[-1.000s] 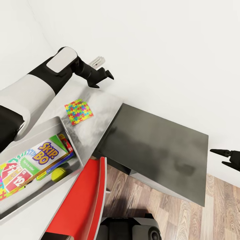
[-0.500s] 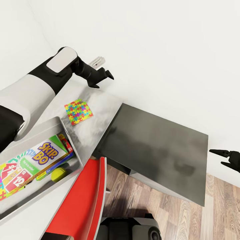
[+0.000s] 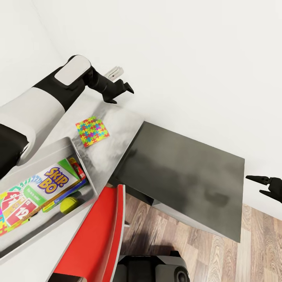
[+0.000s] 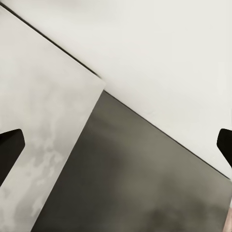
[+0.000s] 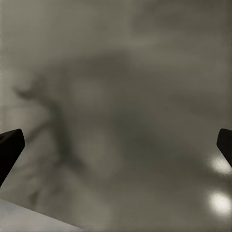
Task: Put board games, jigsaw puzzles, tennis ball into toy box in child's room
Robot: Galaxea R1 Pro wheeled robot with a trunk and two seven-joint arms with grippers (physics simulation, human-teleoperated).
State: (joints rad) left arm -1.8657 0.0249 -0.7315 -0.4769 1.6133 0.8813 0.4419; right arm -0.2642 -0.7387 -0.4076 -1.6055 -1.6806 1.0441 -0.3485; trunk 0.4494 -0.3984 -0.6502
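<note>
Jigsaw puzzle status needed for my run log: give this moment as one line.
jigsaw puzzle: on table, outside toy box | left gripper: open, empty, above table | right gripper: open, empty

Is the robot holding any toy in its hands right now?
No. The left hand and right hand are both open and empty; the jigsaw puzzle lies untouched on the table.

Plain white walls (image 3: 203,58) all around, meeting in a corner up top left. Light wood-plank floor (image 3: 219,250) shows lower right. A lower dark grey desk (image 3: 184,176) with a smudgy mottled top sits against the wall, and a bright red chair (image 3: 98,239) is tucked in front, lighting's soft and even
</note>
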